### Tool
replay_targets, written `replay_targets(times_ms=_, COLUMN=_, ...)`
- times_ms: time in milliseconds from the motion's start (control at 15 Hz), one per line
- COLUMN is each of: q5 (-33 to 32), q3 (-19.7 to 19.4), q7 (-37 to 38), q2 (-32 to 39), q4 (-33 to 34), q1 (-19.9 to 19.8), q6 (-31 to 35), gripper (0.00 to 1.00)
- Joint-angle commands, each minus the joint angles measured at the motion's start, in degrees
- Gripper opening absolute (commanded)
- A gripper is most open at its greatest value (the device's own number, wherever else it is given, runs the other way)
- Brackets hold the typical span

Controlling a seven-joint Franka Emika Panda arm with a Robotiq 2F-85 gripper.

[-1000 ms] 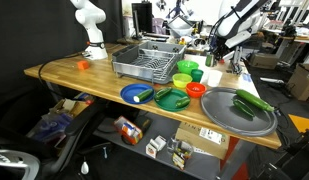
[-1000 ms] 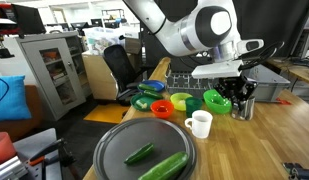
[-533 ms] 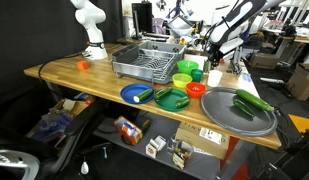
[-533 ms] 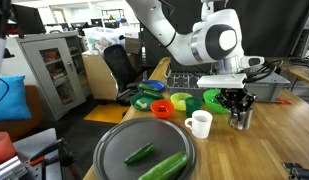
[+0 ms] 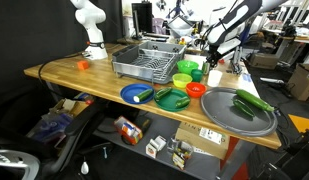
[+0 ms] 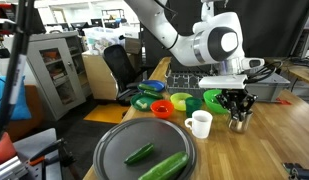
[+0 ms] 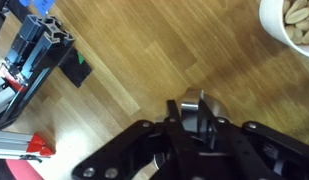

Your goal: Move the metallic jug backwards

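Silvery metallic jug (image 7: 191,108) low in the wrist view, gripper (image 7: 195,122) opening at its rim, pale wooden surface (image 7: 174,50) beneath

In an exterior view, two cucumbers (image 6: 162,166) lie side by side on the round tray (image 6: 112,150). Just behind the tray a mug (image 6: 199,124) stands on the bench (image 6: 279,140). Behind the tray and to its right, the metallic jug (image 6: 239,124) stands upright on the bench, its rim between the fingers of the pincer (image 6: 237,110). Farther behind the tray sit bowls (image 6: 162,107) and plates (image 5: 137,93), then the dish rack (image 5: 149,58).
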Motion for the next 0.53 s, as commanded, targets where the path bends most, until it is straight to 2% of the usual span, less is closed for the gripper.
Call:
replay_targets(times_ms=0, q5=1.23, q3=2.15, q7=-2.73, q2=0.49, q4=1.99, q1=-2.14, q6=-1.78, gripper=0.56)
replay_targets(times_ms=133, q5=1.23, q3=2.95, q7=-4.66, q2=-0.63, q4=0.83, q1=-2.71, q6=-1.07, gripper=0.70)
replay_targets(times_ms=333, q5=-1.18, q3=1.62, q7=-5.49, q2=-3.47, q4=-3.33, q1=-1.57, q6=1.61, gripper=0.92)
replay_targets(times_ms=400, q5=-1.85, q3=1.42, q7=-5.96, q2=-4.78, q4=-4.95, q1=-1.39, q6=2.53, gripper=0.98)
replay_targets(times_ms=467, q5=-2.65, q3=1.30, q7=-6.82, q2=-7.05, q4=-7.90, q1=-1.24, q6=3.15, gripper=1.00)
